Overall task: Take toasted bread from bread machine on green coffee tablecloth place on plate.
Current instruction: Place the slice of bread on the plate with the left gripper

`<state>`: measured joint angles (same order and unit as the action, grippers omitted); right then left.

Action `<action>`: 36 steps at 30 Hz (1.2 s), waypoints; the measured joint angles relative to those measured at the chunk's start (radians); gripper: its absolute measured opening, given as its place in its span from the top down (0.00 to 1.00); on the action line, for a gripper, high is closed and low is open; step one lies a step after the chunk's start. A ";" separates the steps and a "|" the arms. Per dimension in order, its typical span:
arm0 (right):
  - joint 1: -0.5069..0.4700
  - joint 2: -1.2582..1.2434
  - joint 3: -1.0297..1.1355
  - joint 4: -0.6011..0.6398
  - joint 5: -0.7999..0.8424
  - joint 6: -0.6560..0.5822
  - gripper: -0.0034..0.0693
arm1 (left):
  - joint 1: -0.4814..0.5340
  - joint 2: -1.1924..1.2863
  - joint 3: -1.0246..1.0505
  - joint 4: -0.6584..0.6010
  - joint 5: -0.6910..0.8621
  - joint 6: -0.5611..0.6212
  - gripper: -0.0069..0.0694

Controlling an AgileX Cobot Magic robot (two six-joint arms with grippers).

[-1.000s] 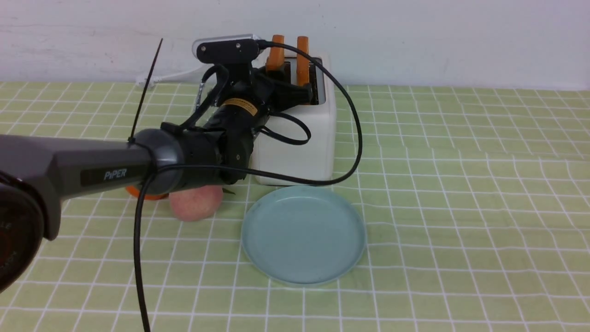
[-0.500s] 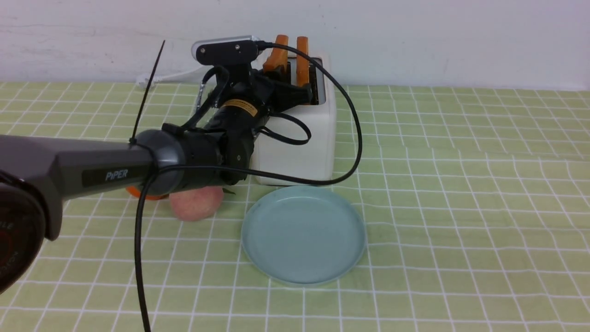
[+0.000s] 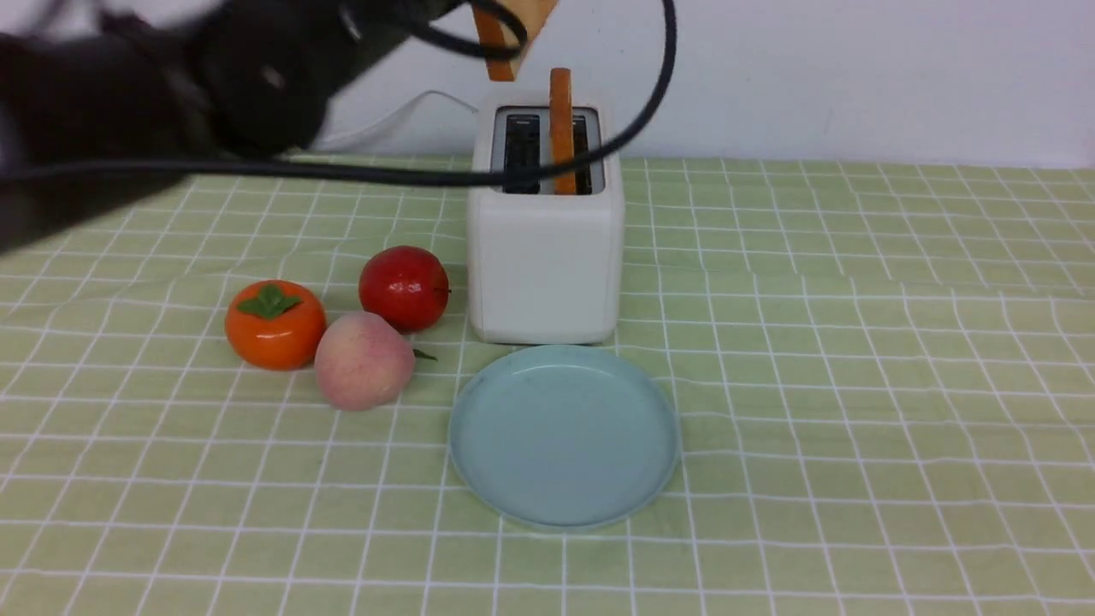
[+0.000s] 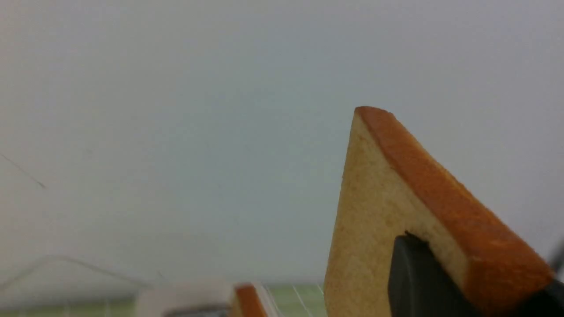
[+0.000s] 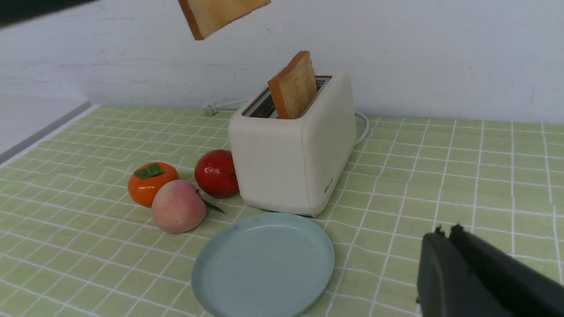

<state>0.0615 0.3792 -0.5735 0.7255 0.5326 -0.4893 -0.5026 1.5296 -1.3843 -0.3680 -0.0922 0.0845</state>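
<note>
Fingers [image 4: 418,281] of left gripper [image 4: 480,286] closed on first slice [image 4: 374,220] near one edge, with one dark pad flat against pale face and the other mostly hidden behind crust. Slice lifted clear of slots, tilted, high in the air. Directly below fingers: toaster [image 3: 543,265], slot under fingers empty, second slice [image 3: 560,128] upright in neighbouring slot. Lower again and nearer robot: plate [image 3: 565,445], bare, just in front of toaster on cloth [image 3: 855,342]. Peach [image 3: 364,359] beside plate, no part in task. Right gripper [image 5: 446,231] well apart from fingers, high over cloth, jaws pressed together, nothing held. Stage, as judged: extraction of first slice done; carry down and set-down on plate pending; second slice untouched. Less than half complete.
</note>
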 joint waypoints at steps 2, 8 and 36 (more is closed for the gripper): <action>0.000 0.000 0.000 0.000 0.011 0.000 0.93 | -0.031 -0.057 0.000 0.004 0.194 -0.001 0.77; 0.000 0.000 0.000 -0.001 0.104 0.000 0.93 | -0.090 -0.051 0.024 -0.059 0.642 -0.001 0.77; 0.000 0.000 0.000 0.024 0.376 0.000 0.93 | 0.019 0.311 0.068 -0.236 0.513 -0.009 0.56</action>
<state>0.0615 0.3792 -0.5735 0.7496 0.9087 -0.4893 -0.4836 1.8405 -1.3166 -0.6045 0.4211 0.0759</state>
